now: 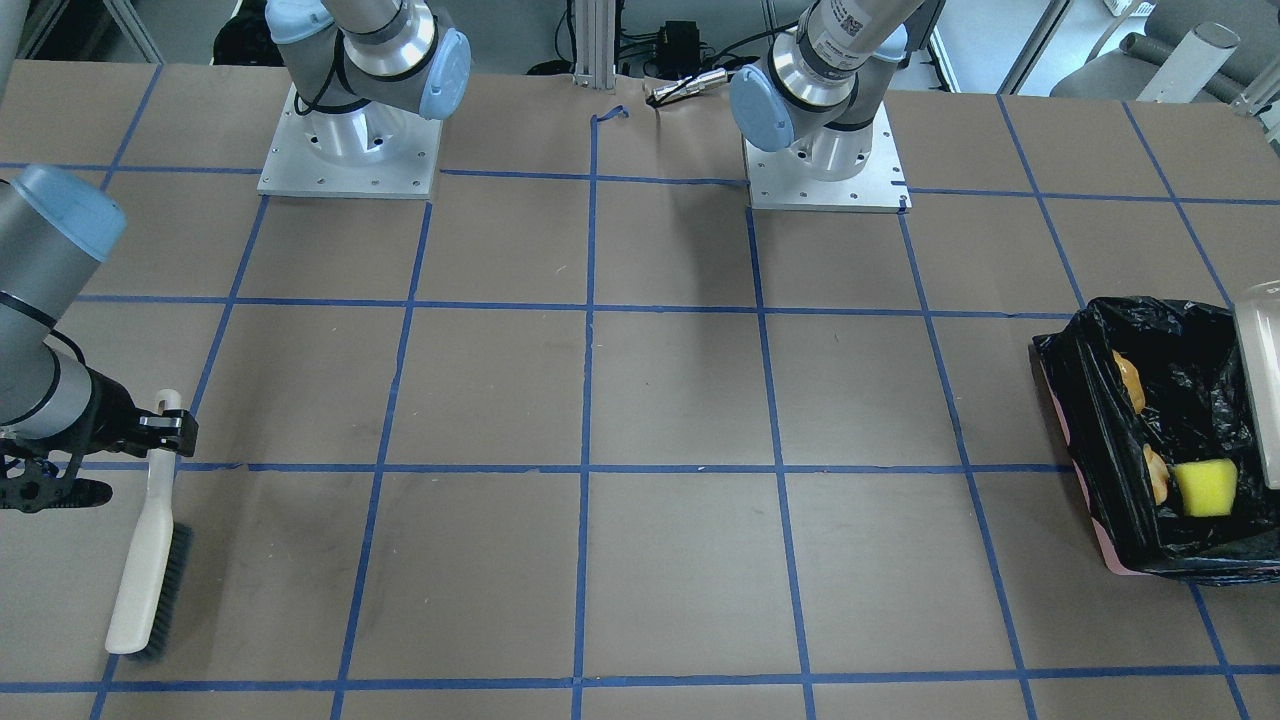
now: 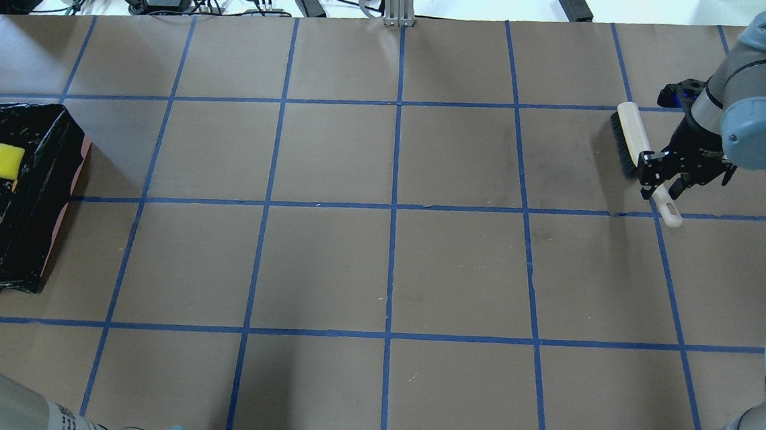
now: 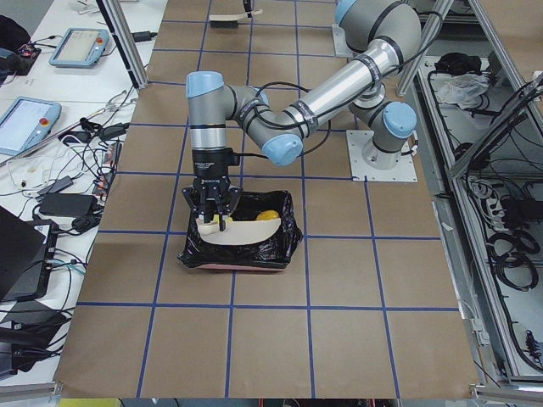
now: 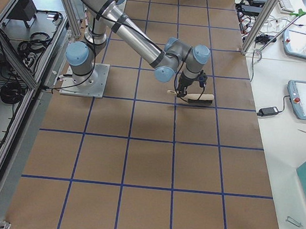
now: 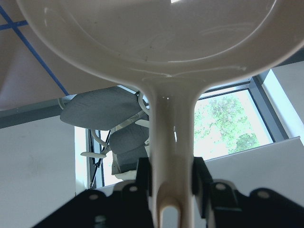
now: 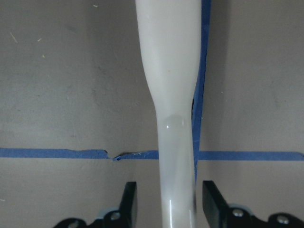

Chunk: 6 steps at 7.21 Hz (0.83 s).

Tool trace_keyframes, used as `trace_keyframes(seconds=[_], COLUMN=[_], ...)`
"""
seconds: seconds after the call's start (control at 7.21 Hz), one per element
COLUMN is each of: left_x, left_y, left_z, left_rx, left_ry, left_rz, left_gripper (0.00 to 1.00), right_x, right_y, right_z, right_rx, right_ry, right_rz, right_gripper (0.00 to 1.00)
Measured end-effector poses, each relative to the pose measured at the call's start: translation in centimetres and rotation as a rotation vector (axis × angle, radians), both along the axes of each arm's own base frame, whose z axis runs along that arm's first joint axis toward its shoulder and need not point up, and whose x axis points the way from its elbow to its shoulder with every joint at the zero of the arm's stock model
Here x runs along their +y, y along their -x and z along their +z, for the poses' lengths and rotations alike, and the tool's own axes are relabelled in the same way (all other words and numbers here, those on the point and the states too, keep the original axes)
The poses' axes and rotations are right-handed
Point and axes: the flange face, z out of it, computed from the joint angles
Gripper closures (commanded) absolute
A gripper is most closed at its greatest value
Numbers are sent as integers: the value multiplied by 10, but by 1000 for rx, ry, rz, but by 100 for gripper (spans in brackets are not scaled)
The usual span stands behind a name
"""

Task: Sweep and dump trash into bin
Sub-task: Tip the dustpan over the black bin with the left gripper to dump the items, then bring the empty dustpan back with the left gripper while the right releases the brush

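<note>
dustpan [image 5: 171, 42] clamped in left claw [image 5: 172, 176], tipped over bin [image 1: 1085, 420] below it with trash [image 1: 1204, 487] inside; right claw [image 6: 170, 199] slack-open astride brush [image 6: 168, 71] on table [image 1: 680, 400]; dump looks done, next park dustpan.

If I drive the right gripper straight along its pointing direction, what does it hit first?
The right gripper points down, jaws astride the brush handle. Likely the table just below, though the remaining gap is unclear.

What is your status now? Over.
Left claw shut on dustpan, over bin. Right claw open around brush handle. Yellow sponge, orange pieces inside bin.
</note>
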Motion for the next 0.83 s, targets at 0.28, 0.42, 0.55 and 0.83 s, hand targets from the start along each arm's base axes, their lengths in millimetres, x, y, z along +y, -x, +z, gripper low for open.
trace_keyframes(seconds=[0.28, 0.42, 0.55, 0.83], left_x=[2, 4, 7, 10], left_y=[12, 23, 36, 61], left_z=[10, 22, 33, 42], left_rx=[25, 85, 173, 345], left_ry=[17, 42, 59, 105], left_rz=[-37, -84, -131, -165], left_gripper=[100, 100, 100, 100], right_x=[-1, -3, -5, -12], right_y=[0, 1, 2, 4], right_z=[2, 5, 12, 40], right_rx=[0, 2, 11, 33], right_ry=[6, 13, 23, 45], right_rz=[1, 4, 7, 19], right_gripper=[19, 12, 10, 1])
